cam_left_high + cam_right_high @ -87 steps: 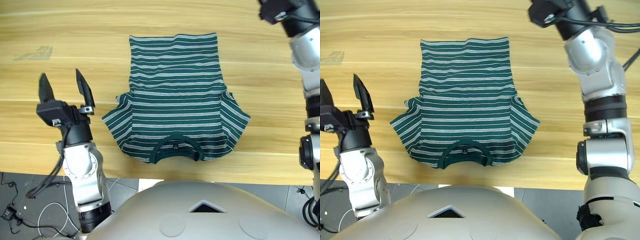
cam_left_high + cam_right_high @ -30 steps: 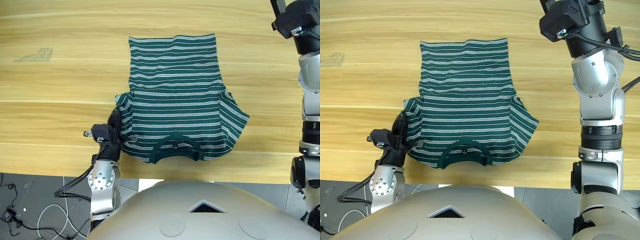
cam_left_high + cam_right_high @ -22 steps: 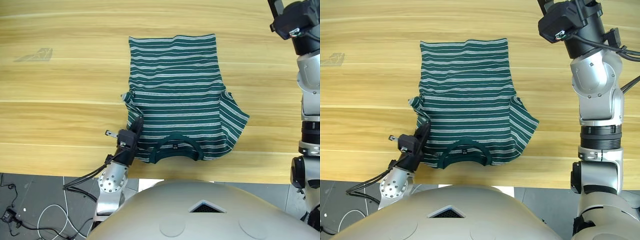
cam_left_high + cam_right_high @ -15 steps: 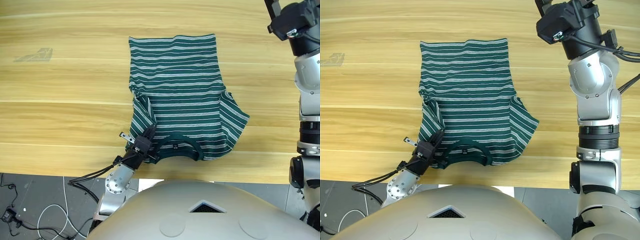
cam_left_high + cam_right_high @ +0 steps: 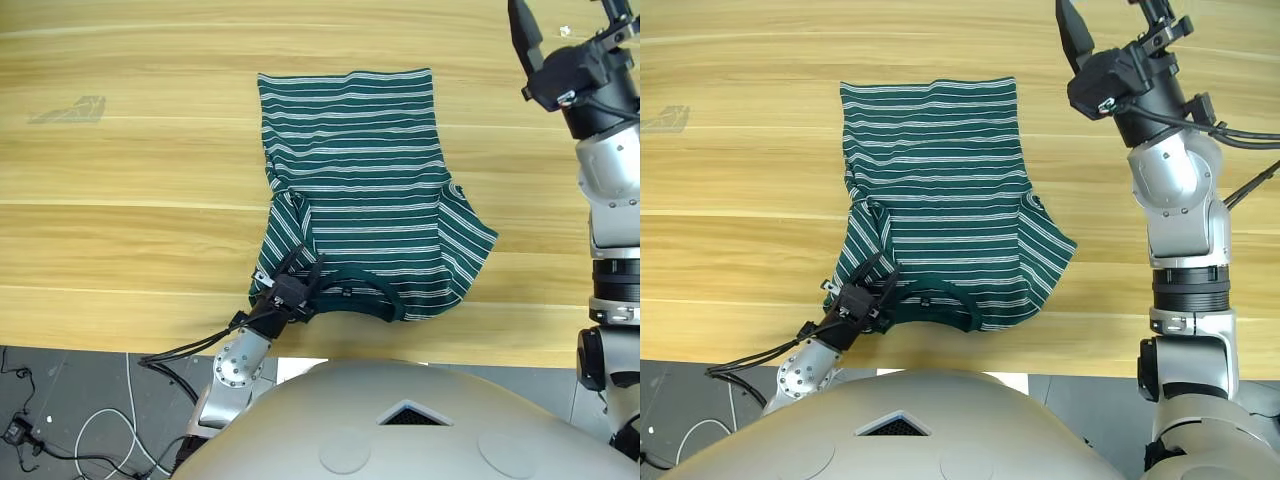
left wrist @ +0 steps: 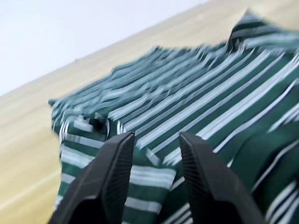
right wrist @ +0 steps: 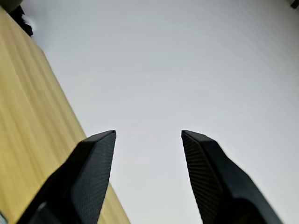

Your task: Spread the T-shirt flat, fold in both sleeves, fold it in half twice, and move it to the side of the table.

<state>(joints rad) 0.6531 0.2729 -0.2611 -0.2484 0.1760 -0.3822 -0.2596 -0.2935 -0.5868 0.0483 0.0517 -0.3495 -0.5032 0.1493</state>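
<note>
Flat on the light wooden table lies the dark green T-shirt with thin white stripes. Its collar is at the table's near edge and its hem points toward the far side. The shirt's left sleeve is folded inward, lying as a narrow band along the left side of the body. The right sleeve is spread out to the right on the bare wood.

The left gripper sits low at the shirt's near-left corner, just beside the collar. Its two black fingers are spread a little apart, and striped cloth lies bunched between and beyond them in the left wrist view. Whether they press on the fabric cannot be told.

The right gripper is raised over the far right part of the table, well apart from the shirt, with its fingers spread wide and nothing between them. Cables lie on the dark floor below the near-left table edge.
</note>
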